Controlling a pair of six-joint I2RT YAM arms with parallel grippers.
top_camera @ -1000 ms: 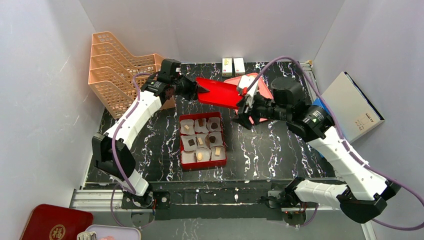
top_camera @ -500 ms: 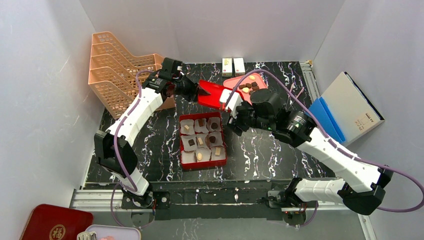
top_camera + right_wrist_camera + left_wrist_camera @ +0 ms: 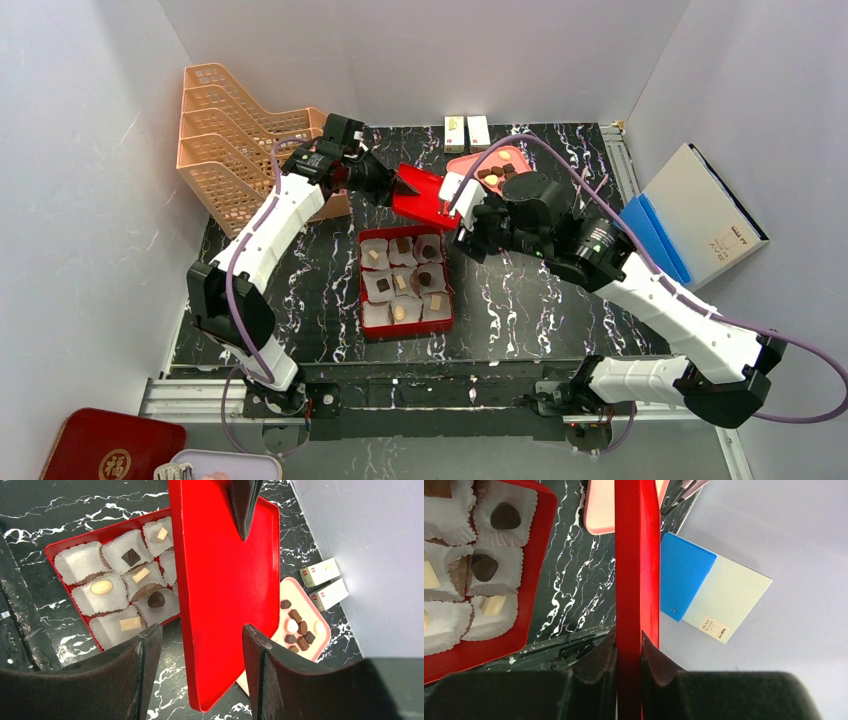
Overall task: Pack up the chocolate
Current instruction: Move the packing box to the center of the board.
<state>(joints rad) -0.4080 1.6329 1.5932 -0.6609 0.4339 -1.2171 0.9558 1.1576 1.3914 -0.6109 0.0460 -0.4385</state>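
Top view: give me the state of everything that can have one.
Box, open, one cup empty.
Lid, off the box, held up.
Left gripper, jaws shut on the lid.
Right gripper, jaws open astride the lid.
Tray, holds loose chocolates.

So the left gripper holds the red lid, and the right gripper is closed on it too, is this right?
Not quite. The left gripper holds the red lid, but the right gripper is open, fingers spread wide, as the right wrist view shows.
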